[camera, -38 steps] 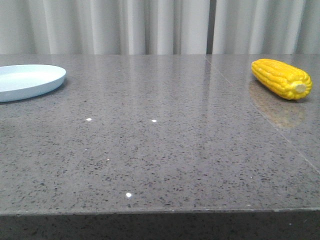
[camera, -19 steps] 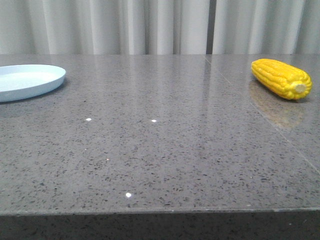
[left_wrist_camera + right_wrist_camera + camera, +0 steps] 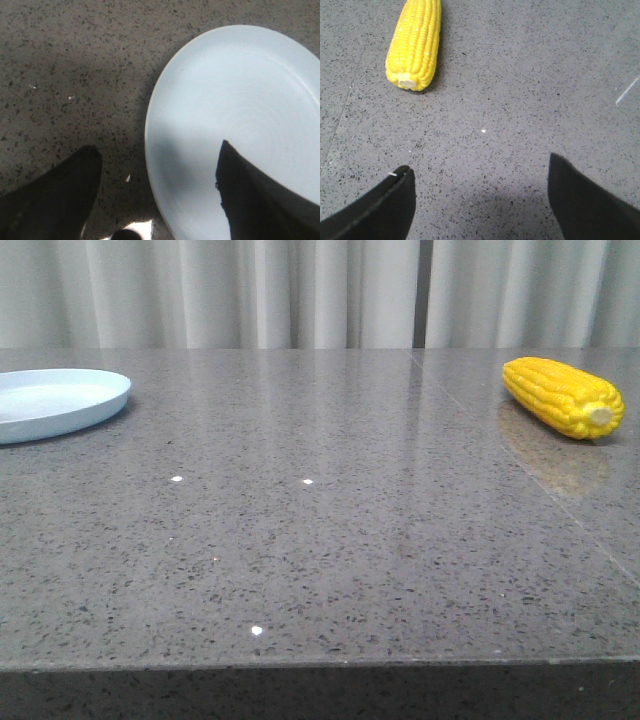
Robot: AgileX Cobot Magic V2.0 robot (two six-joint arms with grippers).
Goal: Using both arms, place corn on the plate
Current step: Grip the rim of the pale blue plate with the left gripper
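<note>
The yellow corn (image 3: 564,396) lies on the grey stone table at the far right, its pale stub end toward the camera. It also shows in the right wrist view (image 3: 415,44). My right gripper (image 3: 479,167) is open and empty over bare table, short of the corn and apart from it. The pale blue-white plate (image 3: 50,400) sits at the far left. In the left wrist view my left gripper (image 3: 159,150) is open and empty, straddling the plate's rim (image 3: 149,150), one finger over the plate, the other over the table. Neither arm shows in the front view.
The speckled grey tabletop (image 3: 320,530) has a seam (image 3: 520,450) running from the back toward the right front. Its front edge (image 3: 320,665) is near the camera. White curtains (image 3: 300,290) hang behind the table.
The plate has not moved. The corn has not moved.
</note>
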